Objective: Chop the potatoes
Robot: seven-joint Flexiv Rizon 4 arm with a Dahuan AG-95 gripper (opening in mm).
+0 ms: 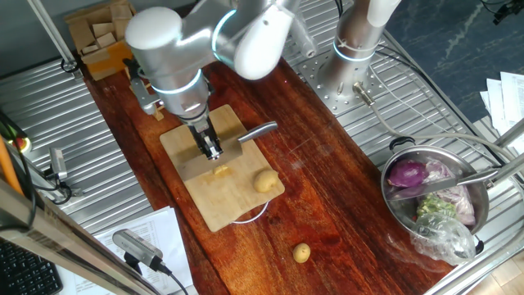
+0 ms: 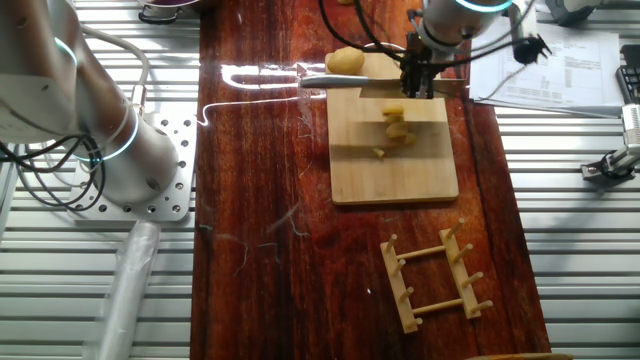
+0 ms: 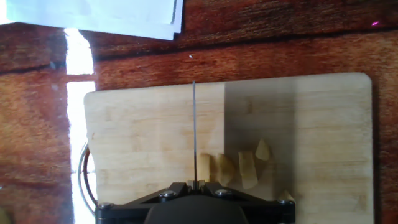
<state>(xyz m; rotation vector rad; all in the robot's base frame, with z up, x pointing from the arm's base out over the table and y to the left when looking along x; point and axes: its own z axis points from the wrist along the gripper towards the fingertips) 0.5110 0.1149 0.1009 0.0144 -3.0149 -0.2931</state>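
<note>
My pincer grips the knife; the whole potato looks firm, smooth and roll-prone, so I'd cut across its middle.

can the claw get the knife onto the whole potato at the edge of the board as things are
Probably yes. The claw is shut on the knife, and the whole potato sits uncovered on the cutting board, beside the cut pieces, with nothing standing between them.
</note>
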